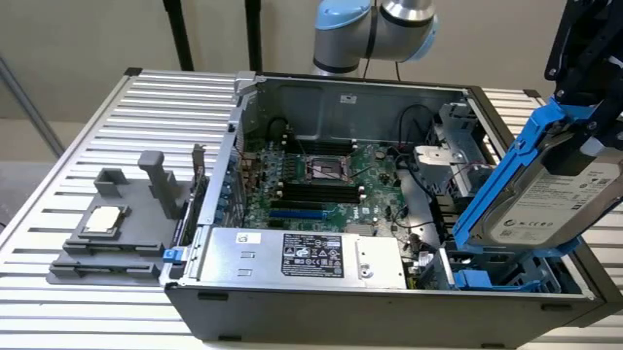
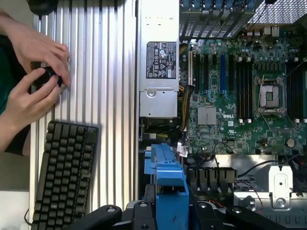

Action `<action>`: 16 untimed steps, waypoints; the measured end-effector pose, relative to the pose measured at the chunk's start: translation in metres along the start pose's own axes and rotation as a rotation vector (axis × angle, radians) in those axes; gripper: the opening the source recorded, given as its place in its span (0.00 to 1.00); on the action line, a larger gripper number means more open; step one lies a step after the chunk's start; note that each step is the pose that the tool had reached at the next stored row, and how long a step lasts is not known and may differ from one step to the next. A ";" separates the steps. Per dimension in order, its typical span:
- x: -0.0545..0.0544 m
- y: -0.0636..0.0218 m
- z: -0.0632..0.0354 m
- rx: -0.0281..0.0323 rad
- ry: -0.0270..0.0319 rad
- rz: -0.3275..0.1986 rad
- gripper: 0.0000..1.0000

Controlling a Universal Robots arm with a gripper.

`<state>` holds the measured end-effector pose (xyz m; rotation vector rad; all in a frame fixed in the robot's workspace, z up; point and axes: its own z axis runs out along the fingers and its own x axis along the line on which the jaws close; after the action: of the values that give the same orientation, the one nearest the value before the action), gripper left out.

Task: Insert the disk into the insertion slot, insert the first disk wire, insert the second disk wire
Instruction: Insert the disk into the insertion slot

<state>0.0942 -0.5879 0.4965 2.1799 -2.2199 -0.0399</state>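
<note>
Currently gripping the disk [image 1: 550,197] with the tool [image 2: 171,210], black fingers [image 2: 204,215] closed on either side of the blue carrier frame. Held aloft at the exterior view's right, tilted, white label facing the camera, lower end just over the near right corner of the open computer case [image 1: 389,310]. Not yet seated in the bay: hanging above blue plastic parts [image 1: 485,281] at that corner. Seen inside the case: a green motherboard [image 1: 322,182] at the middle, a silver power-supply box [image 1: 302,255] with a black label along the near wall, black wires [image 1: 419,120] toward the back right. Underneath, a slatted metal tabletop [image 1: 146,109]. At the exterior view's left, lying on the same tabletop, a grey fixture [image 1: 107,240] with a small pale square part [image 1: 104,219] on it. Above the case, at the top middle of the exterior view, the blue-and-silver joints of the arm [image 1: 375,29]. From the wrist camera: a black keyboard [image 2: 64,175] on the slats beside the case, and a person's hand [image 2: 41,50] and the other hand [image 2: 29,98] close together near it, wrapped around a small dark thing, too hidden to identify.
</note>
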 end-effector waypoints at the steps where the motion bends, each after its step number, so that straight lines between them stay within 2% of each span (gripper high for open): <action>1: 0.000 -0.0004 0.0003 0.0000 -0.0001 0.000 0.32; 6: 0.000 -0.0080 0.0033 0.0000 -0.0021 0.000 0.32; 11: 0.000 -0.0103 0.0097 -0.0001 -0.0118 0.000 0.32; 16: 0.000 -0.0131 0.0146 -0.0001 -0.0262 -0.001 0.32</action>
<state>0.1068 -0.5878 0.4814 2.1934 -2.2322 -0.0690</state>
